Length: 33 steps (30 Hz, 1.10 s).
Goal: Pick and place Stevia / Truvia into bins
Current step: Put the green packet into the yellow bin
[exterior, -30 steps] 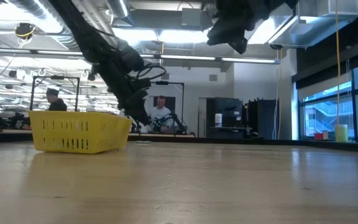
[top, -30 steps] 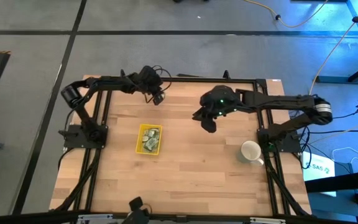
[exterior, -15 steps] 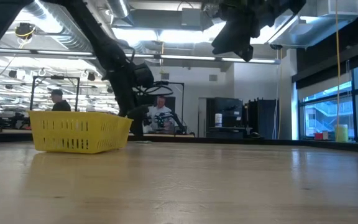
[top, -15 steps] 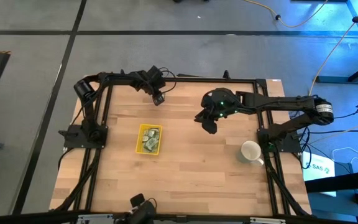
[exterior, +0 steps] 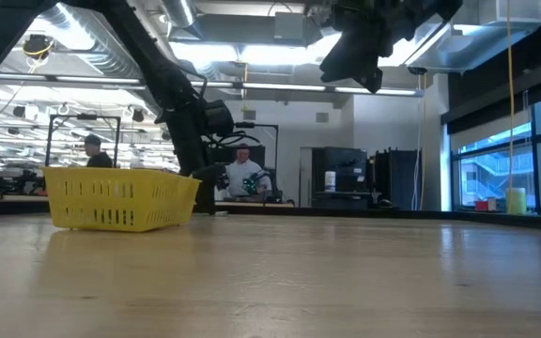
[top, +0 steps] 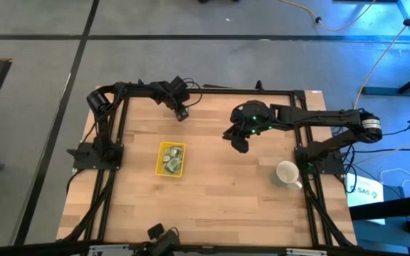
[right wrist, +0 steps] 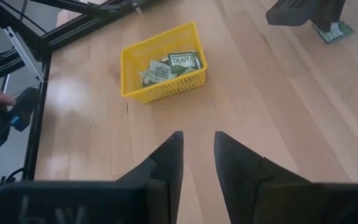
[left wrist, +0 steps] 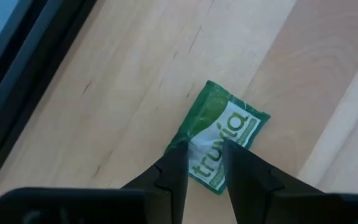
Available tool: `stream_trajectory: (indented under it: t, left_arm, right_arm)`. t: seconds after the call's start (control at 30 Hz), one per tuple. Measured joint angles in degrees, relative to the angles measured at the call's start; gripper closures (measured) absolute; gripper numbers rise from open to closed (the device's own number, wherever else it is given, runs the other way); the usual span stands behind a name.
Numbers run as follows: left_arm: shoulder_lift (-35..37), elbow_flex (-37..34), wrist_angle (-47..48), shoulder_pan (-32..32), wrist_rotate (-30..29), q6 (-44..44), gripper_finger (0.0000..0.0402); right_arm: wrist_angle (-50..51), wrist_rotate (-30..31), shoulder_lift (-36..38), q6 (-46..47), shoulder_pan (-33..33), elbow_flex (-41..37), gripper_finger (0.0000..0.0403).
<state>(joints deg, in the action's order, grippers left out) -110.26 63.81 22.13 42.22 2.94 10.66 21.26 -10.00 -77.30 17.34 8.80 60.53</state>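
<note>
**Left gripper down over a Truvia sachet at the far edge of the table**

The left gripper [left wrist: 202, 163] is down at the far left part of the wooden table [top: 219, 192], close to the black frame rail. Its two dark fingers [left wrist: 174, 168] stand a narrow gap apart, straddling a green and white Truvia sachet [left wrist: 221, 135] that lies flat on the boards. The fingertips sit over the near end of the packet, one to each side of its printed name; most of the sachet shows beyond them. Whether the pads already pinch the paper or only rest on it, I cannot tell from here. The same sachet shows in the right wrist view under that gripper [right wrist: 303, 11], a small green corner [right wrist: 335, 31] poking out on the wood.

The yellow tray [top: 171, 158] sits well apart from that gripper, nearer the middle of the table on its left half. It already has several sachets [right wrist: 173, 65] lying in it, jumbled, some overlapping.

The right gripper [top: 238, 142] hangs in the air above the table's middle, well clear of the surface, as the low view shows [exterior: 353, 58]. Its fingers [right wrist: 166, 163] are slightly parted and hold nothing; they point toward the tray.

A white mug [top: 287, 173] stands by the right edge of the table.
</note>
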Motion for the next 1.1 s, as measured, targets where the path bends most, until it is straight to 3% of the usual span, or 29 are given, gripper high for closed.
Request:
stream_trajectory:
  t: [0.37, 0.5, 0.7, 0.83, 0.97, 1.1]
  left_arm:
    - [0.51, -0.15, 0.42, 0.02, 1.96, -1.48, 0.0388]
    - [2.97, -0.63, 2.63, 0.0, 1.93, -1.53, 0.0393]
    - [11.44, -0.43, 6.37, -0.88, 3.61, -2.26, 0.0393]
    - [18.25, -0.43, 9.65, -3.26, 10.84, -3.04, 0.0394]
    - [24.29, -0.42, 13.71, -7.65, 16.17, -3.04, 0.0394]
    - [29.11, -0.33, 18.95, -14.43, 17.66, -3.03, 0.0394]
  right_arm:
    - [0.02, 0.0, 0.0, 0.11, -0.02, 0.02, 0.0308]
    - [0.02, 0.0, 0.0, 0.14, 0.0, 0.02, 0.0308]
    - [0.0, 0.0, 0.0, -0.23, -0.02, 0.02, 0.0308]
    - [-0.14, 0.0, -0.02, -1.15, -0.01, 0.03, 0.0308]
    - [-0.44, 0.0, -0.02, -1.07, 0.0, 0.04, 0.0308]
    - [-0.44, 0.0, -0.02, -1.09, -0.01, 0.04, 0.0308]
